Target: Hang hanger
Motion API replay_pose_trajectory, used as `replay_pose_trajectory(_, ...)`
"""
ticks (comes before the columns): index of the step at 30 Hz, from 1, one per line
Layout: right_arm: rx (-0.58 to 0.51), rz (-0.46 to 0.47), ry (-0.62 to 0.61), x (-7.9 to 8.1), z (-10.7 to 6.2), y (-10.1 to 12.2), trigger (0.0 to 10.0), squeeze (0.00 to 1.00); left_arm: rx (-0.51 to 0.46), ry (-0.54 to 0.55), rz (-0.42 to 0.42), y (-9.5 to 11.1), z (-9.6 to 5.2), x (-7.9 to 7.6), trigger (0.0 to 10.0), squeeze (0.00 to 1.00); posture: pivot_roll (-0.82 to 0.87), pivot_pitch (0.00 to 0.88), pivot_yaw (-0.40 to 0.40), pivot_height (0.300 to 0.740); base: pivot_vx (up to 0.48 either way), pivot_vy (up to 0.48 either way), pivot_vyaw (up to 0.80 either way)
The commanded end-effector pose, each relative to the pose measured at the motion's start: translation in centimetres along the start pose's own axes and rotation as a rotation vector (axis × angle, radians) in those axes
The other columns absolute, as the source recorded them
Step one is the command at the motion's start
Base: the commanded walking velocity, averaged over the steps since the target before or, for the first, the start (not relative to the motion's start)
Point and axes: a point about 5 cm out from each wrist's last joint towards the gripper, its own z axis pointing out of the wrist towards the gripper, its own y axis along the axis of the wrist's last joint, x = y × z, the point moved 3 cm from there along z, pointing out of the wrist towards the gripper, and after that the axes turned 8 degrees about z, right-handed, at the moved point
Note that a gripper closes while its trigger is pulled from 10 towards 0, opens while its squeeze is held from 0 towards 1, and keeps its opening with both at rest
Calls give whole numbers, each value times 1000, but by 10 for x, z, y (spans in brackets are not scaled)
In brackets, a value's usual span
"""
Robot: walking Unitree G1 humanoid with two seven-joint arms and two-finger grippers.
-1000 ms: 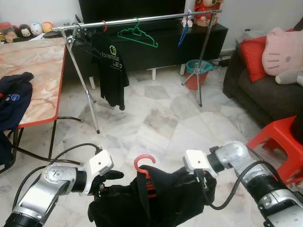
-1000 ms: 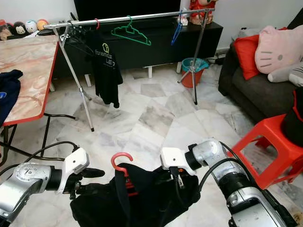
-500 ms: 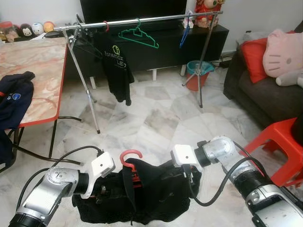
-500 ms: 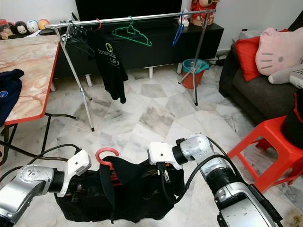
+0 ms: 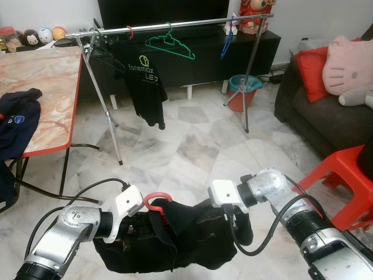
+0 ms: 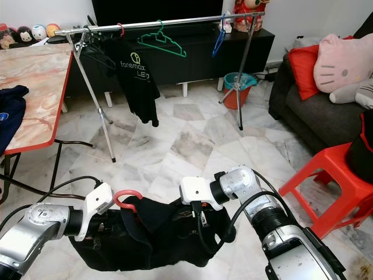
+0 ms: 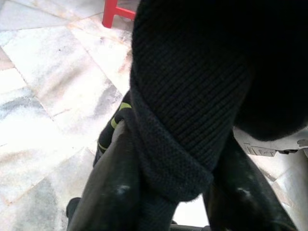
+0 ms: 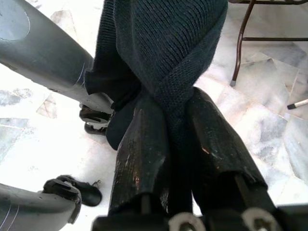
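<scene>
This was a home living room. A dark sofa with a red cushion and a pink plush cat stood by a long black TV cabinet. A metal clothes rail stood on the marble-tile floor, beside a marble-topped desk backed by small plush toys.

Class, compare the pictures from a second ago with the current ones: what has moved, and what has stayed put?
Both grippers, left and right, still pinching the black garment, have barely moved. The red hanger hook poking out of the garment shifted a little to the left. The clothes rail and green hanger stayed as they were, while the hanging black T-shirt swung to the right.
</scene>
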Motion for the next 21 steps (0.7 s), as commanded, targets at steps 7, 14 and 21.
replay_pose_trajectory(7, -18, -37, 0, -4, 3, 10, 0, 0, -25, -3, 0, 6, 1, 2, 0, 0, 124, 0, -40, 740, 0, 0, 0)
replay_pose_trajectory(14, -16, -32, -4, -4, 3, 10, 0, 0, -33, -3, -7, 7, 1, 2, 0, 0, 126, 0, -38, 740, 0, 0, 0)
replay_pose_trajectory(21, -10, -27, -9, -4, 4, 8, 10000, 0, -44, -2, -8, 9, 1, 2, 0, 0, 126, 0, -37, 740, 0, 0, 0)
